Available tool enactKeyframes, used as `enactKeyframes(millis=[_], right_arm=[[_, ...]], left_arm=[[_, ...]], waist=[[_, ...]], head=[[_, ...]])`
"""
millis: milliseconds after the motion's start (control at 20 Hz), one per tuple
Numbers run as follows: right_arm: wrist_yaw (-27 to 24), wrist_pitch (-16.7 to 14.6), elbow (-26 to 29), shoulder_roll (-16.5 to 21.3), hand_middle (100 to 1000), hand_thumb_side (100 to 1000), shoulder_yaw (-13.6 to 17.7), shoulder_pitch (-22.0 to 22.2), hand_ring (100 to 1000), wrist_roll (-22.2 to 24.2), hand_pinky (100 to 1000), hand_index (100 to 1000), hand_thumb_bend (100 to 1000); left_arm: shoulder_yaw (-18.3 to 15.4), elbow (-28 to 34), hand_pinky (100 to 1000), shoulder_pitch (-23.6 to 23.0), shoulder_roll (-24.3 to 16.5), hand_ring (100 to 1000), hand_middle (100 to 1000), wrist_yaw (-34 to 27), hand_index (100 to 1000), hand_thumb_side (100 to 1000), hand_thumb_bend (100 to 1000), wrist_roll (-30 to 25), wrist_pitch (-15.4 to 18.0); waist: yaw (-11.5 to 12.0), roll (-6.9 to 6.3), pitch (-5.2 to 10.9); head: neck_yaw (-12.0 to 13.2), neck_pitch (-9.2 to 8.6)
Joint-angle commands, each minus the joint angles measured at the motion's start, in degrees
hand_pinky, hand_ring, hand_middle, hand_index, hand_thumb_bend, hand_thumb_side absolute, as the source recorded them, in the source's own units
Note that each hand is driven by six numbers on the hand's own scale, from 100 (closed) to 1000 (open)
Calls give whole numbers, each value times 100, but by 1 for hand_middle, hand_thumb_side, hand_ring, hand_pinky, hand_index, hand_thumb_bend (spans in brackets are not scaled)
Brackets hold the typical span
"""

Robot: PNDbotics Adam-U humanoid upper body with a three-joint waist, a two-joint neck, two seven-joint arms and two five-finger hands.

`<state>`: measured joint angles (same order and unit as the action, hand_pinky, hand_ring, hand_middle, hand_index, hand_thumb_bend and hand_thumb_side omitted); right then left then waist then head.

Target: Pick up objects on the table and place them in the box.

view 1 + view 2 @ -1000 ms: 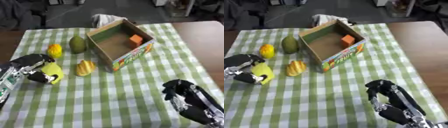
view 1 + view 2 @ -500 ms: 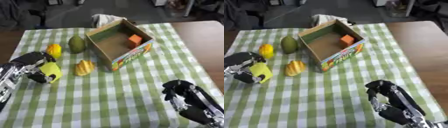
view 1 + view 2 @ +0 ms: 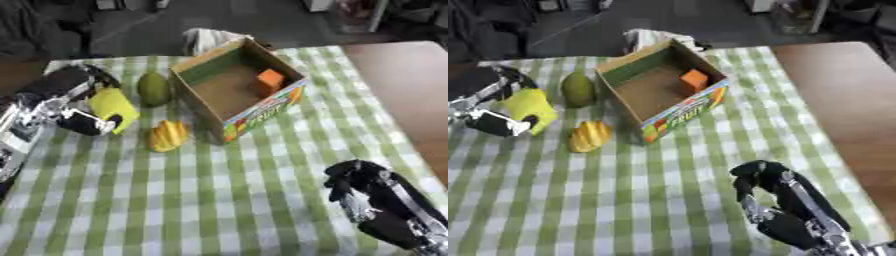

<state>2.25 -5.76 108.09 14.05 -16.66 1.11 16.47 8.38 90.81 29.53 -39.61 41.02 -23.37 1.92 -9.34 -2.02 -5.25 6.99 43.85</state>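
Fingers of the left hand [image 3: 66, 102] curl round a yellow-green object [image 3: 114, 106] at the left edge of the frame. Beside it sits a green fruit [image 3: 154, 89], with a yellow-orange croissant [image 3: 166, 135] lower down, both just left of the open box [image 3: 236, 85] in the upper middle, which holds an orange block [image 3: 269, 81]. Right hand [image 3: 372, 192] rests at lower right, fingers curled on nothing. Checked cloth [image 3: 219, 200] lies bare across the lower middle, brown table [image 3: 402, 95] at right
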Motion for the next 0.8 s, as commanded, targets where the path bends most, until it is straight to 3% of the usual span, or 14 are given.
enactKeyframes(millis=[50,400,800], right_arm=[[8,-16,65,74,524,318,-11,-14,465,41,694,691,100],[-42,-8,65,41,524,322,-81,-55,466,110,694,690,100],[-86,0,67,23,524,325,-149,-99,466,192,694,690,100]], left_arm=[[248,-189,528,540,-75,507,625,-47,795,222,173,-167,174],[820,-1229,546,1747,637,519,641,486,801,235,240,-217,747],[1112,-1990,570,2020,1318,539,655,931,810,241,218,17,1262]], waist=[[-36,8,65],[-193,41,42],[-355,61,-5]], head=[[9,27],[26,27],[71,27]])
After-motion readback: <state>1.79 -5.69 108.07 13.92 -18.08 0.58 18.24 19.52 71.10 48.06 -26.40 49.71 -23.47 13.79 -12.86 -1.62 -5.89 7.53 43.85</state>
